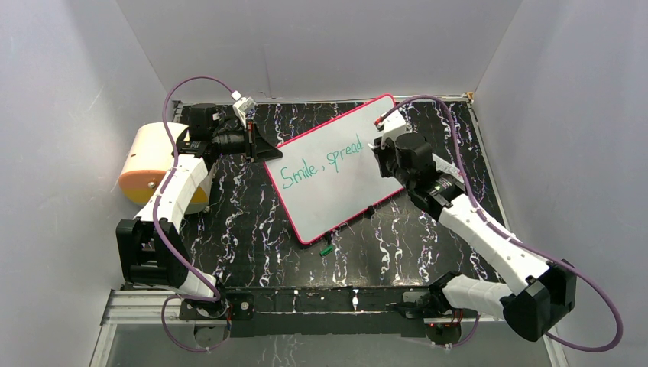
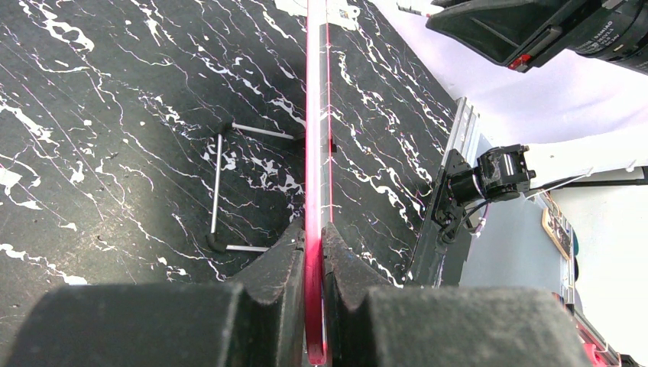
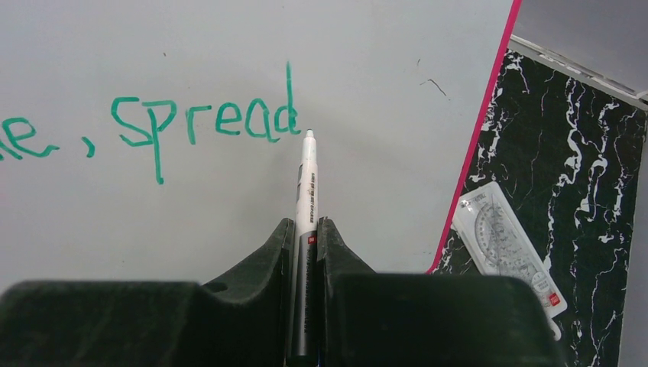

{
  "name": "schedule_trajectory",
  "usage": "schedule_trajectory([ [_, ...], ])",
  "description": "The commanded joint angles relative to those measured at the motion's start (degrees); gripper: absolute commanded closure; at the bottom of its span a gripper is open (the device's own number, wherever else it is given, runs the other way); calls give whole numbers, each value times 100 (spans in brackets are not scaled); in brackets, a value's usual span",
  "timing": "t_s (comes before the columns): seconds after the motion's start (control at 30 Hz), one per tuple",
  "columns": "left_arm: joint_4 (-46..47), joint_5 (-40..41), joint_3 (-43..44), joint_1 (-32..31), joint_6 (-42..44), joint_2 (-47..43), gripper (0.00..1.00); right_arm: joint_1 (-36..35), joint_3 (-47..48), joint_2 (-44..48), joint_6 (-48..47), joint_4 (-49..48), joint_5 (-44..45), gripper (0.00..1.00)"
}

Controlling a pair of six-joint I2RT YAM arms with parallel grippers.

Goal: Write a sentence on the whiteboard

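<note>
Left gripper (image 2: 315, 233): jaws pressed together on the pink-red rim of the whiteboard (image 1: 336, 195), pinching it at one corner. From these jaws the board runs straight ahead, seen edge-on. A thin wire stand (image 2: 218, 183) lies on the black marbled tabletop (image 1: 244, 222), ahead of the jaws and to their left.

Right gripper (image 3: 306, 223): jaws clamped on a white marker (image 3: 307, 172), which stands out straight ahead between them. The tip sits just forward of the jaws, over the white face of the board. Contact between tip and board cannot be confirmed.

The sentence (image 1: 321, 167) is in teal-green and reads "Smile, spread" on a single line. Its last letter, the "d", lies just beyond the marker tip and slightly to its left.

A clear plastic protractor (image 3: 508, 245) lies on the tabletop off the board's rim, to the right of the right jaws. A small green cap (image 1: 327, 250) rests on the tabletop just beside the board's near edge.
</note>
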State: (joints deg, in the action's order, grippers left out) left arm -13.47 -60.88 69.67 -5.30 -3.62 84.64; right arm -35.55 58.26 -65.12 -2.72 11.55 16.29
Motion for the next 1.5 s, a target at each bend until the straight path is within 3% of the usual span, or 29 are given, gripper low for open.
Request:
schedule_trajectory([
  [0.0, -395, 264, -177, -68, 231, 175, 100, -151, -80, 283, 195, 69, -96, 100],
  [0.5, -316, 296, -208, -76, 194, 58, 100, -2234, -216, 252, 713, 194, 1633, 100],
  [0.93, -174, 301, -267, -80, 85, 26, 100, -3775, -166, -353, 1119, 53, 2998, 100],
  [1.47, -168, 305, -274, -85, 63, -49, 100, -4245, -137, -1150, 1430, -177, 3549, 100],
])
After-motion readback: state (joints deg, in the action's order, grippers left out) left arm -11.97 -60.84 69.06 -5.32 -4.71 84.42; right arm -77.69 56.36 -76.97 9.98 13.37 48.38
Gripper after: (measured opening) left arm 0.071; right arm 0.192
